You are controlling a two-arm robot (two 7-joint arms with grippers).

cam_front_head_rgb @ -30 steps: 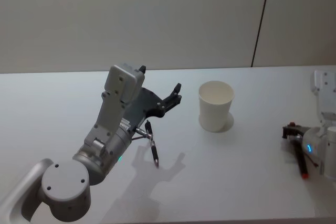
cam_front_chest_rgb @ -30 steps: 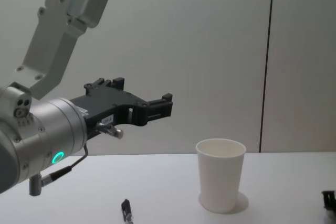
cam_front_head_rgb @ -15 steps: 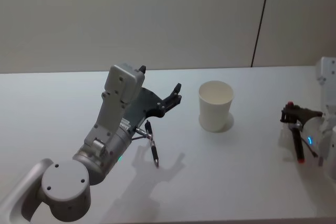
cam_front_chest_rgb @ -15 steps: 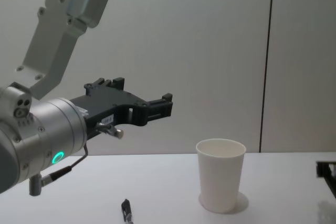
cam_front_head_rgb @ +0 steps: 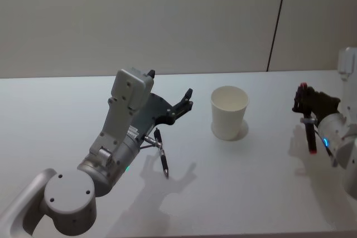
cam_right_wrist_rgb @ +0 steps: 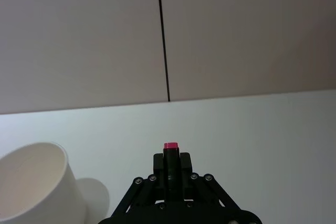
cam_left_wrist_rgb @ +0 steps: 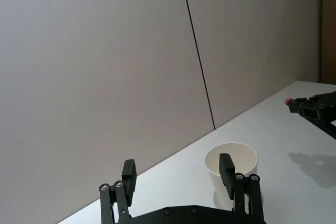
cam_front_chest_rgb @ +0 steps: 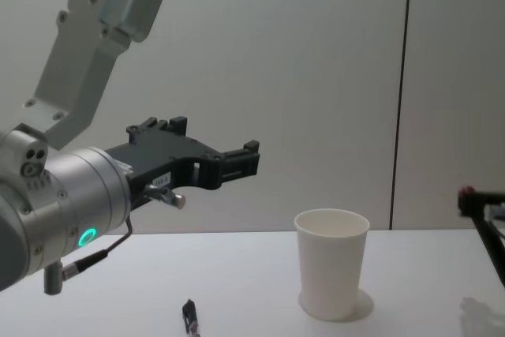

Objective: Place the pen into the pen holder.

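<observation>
Currently the pen (cam_front_head_rgb: 310, 133) hangs clamped in the right gripper (cam_front_head_rgb: 307, 104), off the table (cam_front_head_rgb: 251, 188), the pen holder (cam_front_head_rgb: 229, 112) well apart toward the left gripper (cam_front_head_rgb: 170, 83), which hovers spread open. Carrying seems the step; next, its tip needs centring over the rim.

Left end effector (cam_left_wrist_rgb: 177, 167) spread (raised); right (cam_right_wrist_rgb: 170, 162) clamped.

- The plain white tapered paper-cup pen holder (cam_front_head_rgb: 229, 112): unpatterned.
- The slim black pen (cam_front_head_rgb: 308, 125) in the right claw (cam_front_head_rgb: 304, 100): red ends.
- The second slim pen (cam_front_head_rgb: 162, 153) on the white table (cam_front_head_rgb: 251, 193): black.
- The left claw (cam_left_wrist_rgb: 177, 174) and right claw: black, on silver-grey arms (cam_front_head_rgb: 120, 132).
- The wall (cam_front_head_rgb: 167, 20): pale grey, with one dark vertical seam (cam_front_head_rgb: 277, 20).
</observation>
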